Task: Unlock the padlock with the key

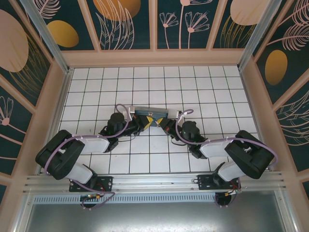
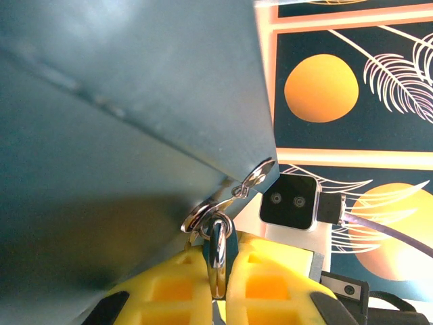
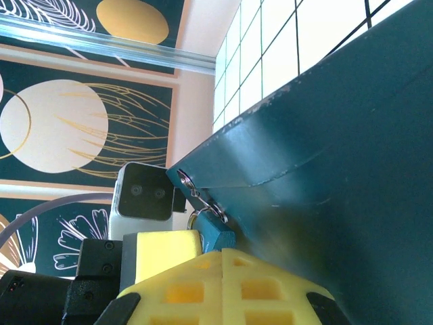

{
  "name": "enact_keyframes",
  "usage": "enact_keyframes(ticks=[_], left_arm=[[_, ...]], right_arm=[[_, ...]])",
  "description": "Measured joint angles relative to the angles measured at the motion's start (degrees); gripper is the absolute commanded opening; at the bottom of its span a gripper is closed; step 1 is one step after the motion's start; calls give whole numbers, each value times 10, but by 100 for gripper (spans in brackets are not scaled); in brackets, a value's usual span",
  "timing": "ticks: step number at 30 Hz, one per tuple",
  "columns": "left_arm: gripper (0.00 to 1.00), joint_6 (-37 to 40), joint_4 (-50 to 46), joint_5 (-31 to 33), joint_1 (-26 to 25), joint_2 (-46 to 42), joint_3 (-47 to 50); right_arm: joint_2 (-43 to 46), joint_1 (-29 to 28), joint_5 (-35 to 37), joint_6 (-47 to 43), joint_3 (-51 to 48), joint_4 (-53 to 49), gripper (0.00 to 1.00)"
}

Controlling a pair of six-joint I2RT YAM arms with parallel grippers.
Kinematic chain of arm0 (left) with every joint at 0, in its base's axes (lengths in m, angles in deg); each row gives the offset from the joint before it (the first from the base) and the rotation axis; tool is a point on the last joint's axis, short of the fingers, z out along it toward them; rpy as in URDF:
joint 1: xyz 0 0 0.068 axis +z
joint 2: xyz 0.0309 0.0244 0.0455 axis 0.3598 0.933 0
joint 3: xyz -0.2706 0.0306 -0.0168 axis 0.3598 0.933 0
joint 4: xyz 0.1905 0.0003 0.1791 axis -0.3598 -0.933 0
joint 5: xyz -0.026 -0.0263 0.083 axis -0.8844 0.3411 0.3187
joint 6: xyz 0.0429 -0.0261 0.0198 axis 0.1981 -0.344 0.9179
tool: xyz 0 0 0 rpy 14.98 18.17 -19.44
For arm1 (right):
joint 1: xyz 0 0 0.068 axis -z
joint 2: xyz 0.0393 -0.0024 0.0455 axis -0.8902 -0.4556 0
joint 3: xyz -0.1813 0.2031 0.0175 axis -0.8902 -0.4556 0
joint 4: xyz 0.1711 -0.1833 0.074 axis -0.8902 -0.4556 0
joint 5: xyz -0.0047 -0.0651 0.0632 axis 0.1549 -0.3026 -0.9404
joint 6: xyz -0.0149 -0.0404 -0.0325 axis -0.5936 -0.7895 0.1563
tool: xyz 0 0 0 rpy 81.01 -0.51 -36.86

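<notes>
The small bluish padlock (image 2: 231,245) hangs by its silvery shackle from the ring hasp (image 2: 254,177) on the middle of the front of a dark teal box (image 2: 122,135). My left gripper (image 2: 218,271) is shut on the padlock, whose shackle and body are pinched between the yellow fingers. In the right wrist view the padlock (image 3: 218,233) pokes up just past my right gripper (image 3: 222,254), whose yellow fingers are pressed shut. The key is hidden. From above, the left gripper (image 1: 145,121) and right gripper (image 1: 161,122) meet at the box (image 1: 149,112).
The box stands mid-floor on the white tiled surface (image 1: 159,82), close against both wrists. Beige walls with dark floral panels (image 1: 120,19) surround the floor. The arm bases sit on the metal rail (image 1: 154,182) at the near edge.
</notes>
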Motion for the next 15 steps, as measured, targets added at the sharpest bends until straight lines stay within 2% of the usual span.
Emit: enact_keyframes(ticks=[15], left_arm=[[0, -13, 1, 11, 2, -3, 1]], right_arm=[[-45, 13, -36, 61, 5, 61, 0]])
